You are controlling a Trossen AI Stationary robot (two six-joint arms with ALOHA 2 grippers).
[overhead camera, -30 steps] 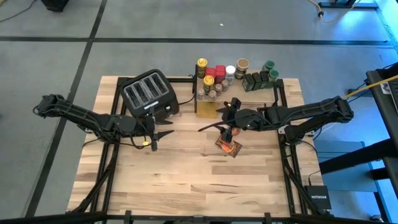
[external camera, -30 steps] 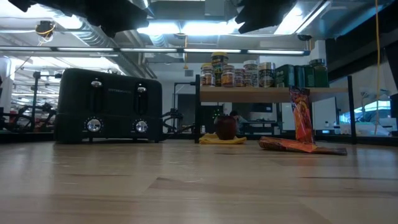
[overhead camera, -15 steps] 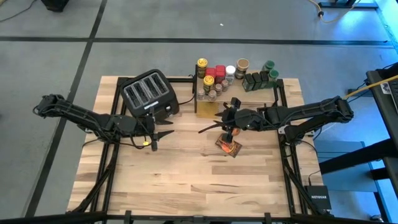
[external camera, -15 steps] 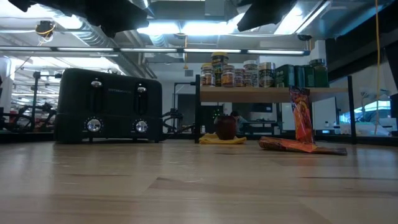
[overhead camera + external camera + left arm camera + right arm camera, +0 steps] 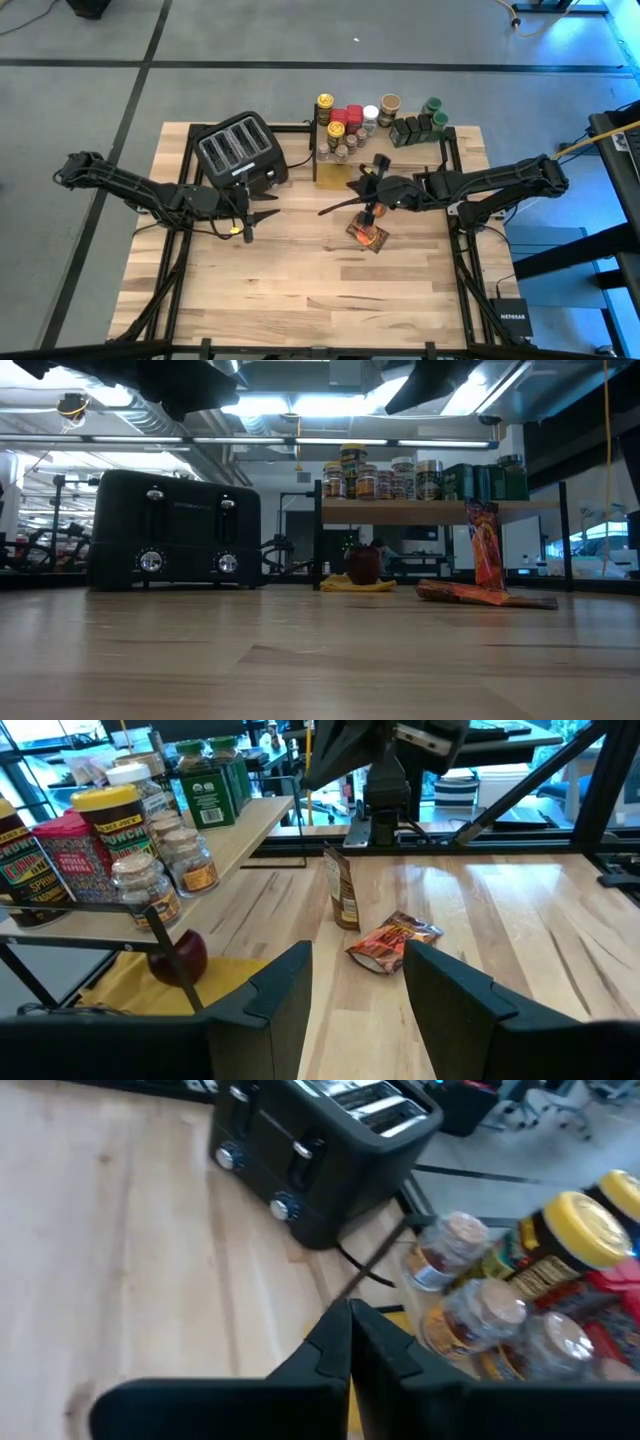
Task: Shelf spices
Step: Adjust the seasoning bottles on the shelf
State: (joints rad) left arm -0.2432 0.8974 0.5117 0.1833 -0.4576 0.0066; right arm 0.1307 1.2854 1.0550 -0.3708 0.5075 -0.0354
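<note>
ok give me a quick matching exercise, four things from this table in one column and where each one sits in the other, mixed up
Things:
1. toaster
2. yellow-lidded jar
3. foil packet
4. red round object

Places:
A. flat on the tabletop
B. under the shelf, on a yellow cloth
C. on top of the shelf
D. on the table, left of the shelf in the high view

Pairs: 1-D, 2-C, 3-A, 4-B

On the table [image 5: 300, 290], the toaster [image 5: 240, 150] sits at the back left, the shelf [image 5: 440, 511] beside it holding my spice jars [image 5: 350, 125]; two packets [image 5: 367, 235] lie in front, mid-table.
</note>
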